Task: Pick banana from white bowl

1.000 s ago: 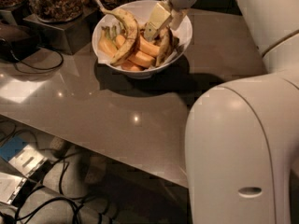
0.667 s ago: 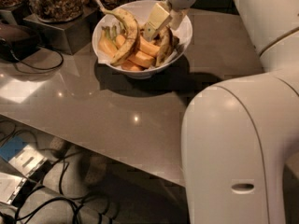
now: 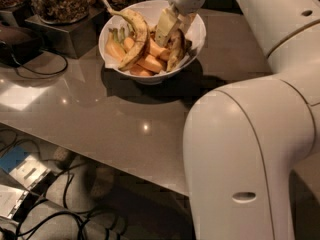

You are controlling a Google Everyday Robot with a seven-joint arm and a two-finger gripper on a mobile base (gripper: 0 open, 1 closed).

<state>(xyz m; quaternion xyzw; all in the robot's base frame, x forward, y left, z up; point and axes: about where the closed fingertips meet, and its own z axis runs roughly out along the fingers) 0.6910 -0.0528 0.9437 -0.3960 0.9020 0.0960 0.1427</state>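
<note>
Claw (image 3: 174, 31) in white bowl (image 3: 199, 33), top cropped

The white bowl (image 3: 199, 30) is glossy white. Inside it, the banana (image 3: 176, 48) is dull yellow with heavy brown-black blotches. The gripper (image 3: 171, 33), pale cream under a white-grey wrist, sits over the bowl's right half, just beside that mottled fruit. Across the bowl's left half, a long arched banana (image 3: 134, 38) is yellow with brown flecks. Low in the bowl lie smooth orange-yellow chunks (image 3: 148, 62). The table (image 3: 100, 116) under the bowl is glossy grey-brown with pale glints. The robot arm (image 3: 240, 144), to the right of the bowl, is plain white.
</note>
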